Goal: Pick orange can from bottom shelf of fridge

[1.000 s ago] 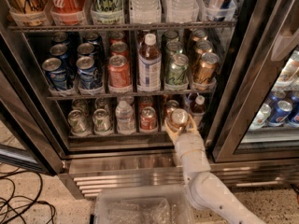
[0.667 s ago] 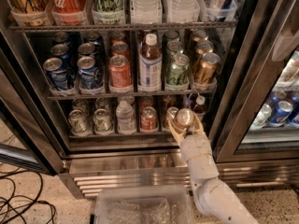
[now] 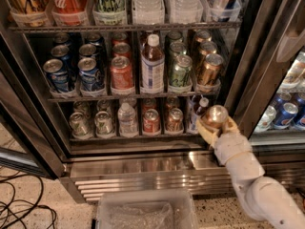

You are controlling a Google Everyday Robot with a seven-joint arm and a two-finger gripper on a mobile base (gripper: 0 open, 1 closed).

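Observation:
My gripper (image 3: 215, 128) is shut on the orange can (image 3: 214, 116), a coppery can held upright with its top facing the camera. It is in front of the right end of the bottom shelf (image 3: 133, 138) of the fridge (image 3: 143, 165), just outside the shelf's front rail and near the right door post. Cream fingers (image 3: 205, 131) wrap the can from both sides. The white arm runs down to the lower right. The bottom shelf holds silver cans, a water bottle (image 3: 127, 119), a red can (image 3: 151, 121), another coppery can (image 3: 174, 119) and a small bottle (image 3: 197, 111).
The middle shelf holds blue cans, a red can, a bottle and a larger gold-bronze can (image 3: 208, 70). The right door post (image 3: 257, 56) stands close beside the gripper. A clear plastic bin (image 3: 147, 210) sits on the floor below. Cables (image 3: 19, 199) lie at lower left.
My gripper, holding the orange can, has moved to the right and back out from the bottom shelf towards the right door post.

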